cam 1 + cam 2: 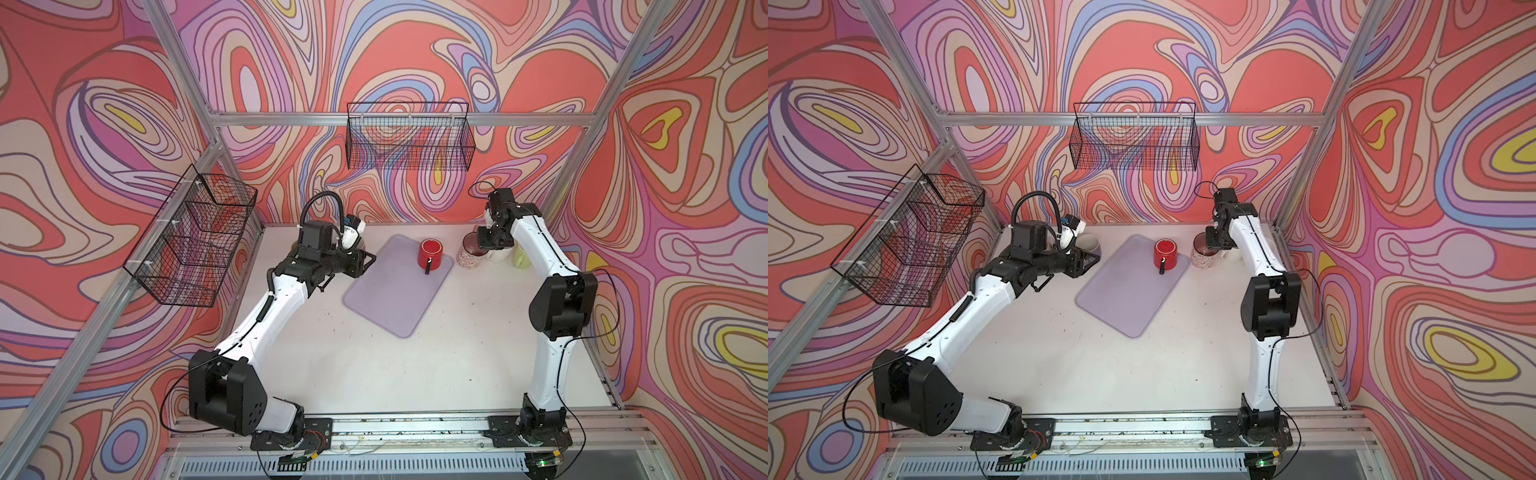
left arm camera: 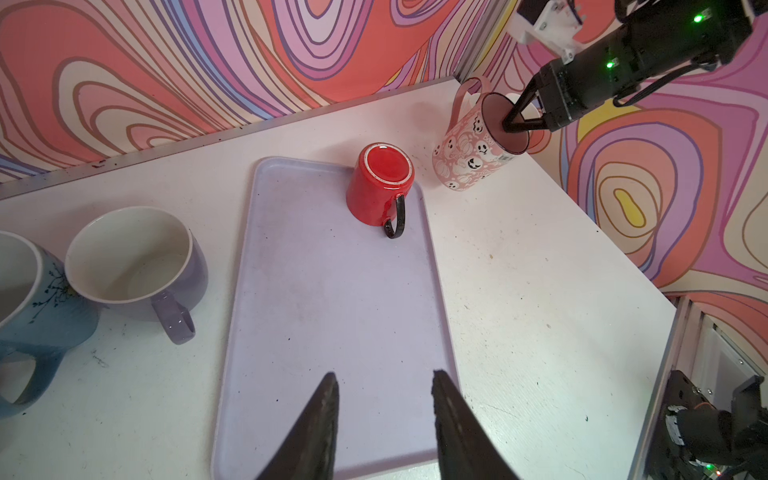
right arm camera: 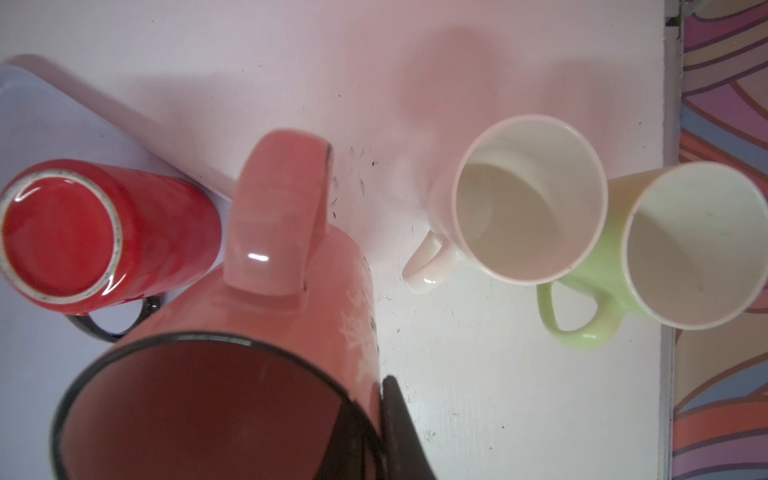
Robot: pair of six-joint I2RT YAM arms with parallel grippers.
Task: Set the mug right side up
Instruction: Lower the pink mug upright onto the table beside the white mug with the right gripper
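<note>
Right end effector (image 2: 509, 124) pinches the upright pink mug (image 2: 465, 162) by its rim, just beside the tray (image 2: 324, 291) corner where the red mug (image 2: 376, 195) sits upside down; left end effector (image 2: 384, 374) hangs partly open, empty, at the tray's opposite side; white mug (image 3: 528, 199) and green mug (image 3: 690, 245) stand near

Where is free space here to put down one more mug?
Most of the tray is bare, except the corner under the red mug. The table from tray to arm bases is bare. Crowded: pink mug, white mug and green mug right of the tray; purple mug and blue mug left.
</note>
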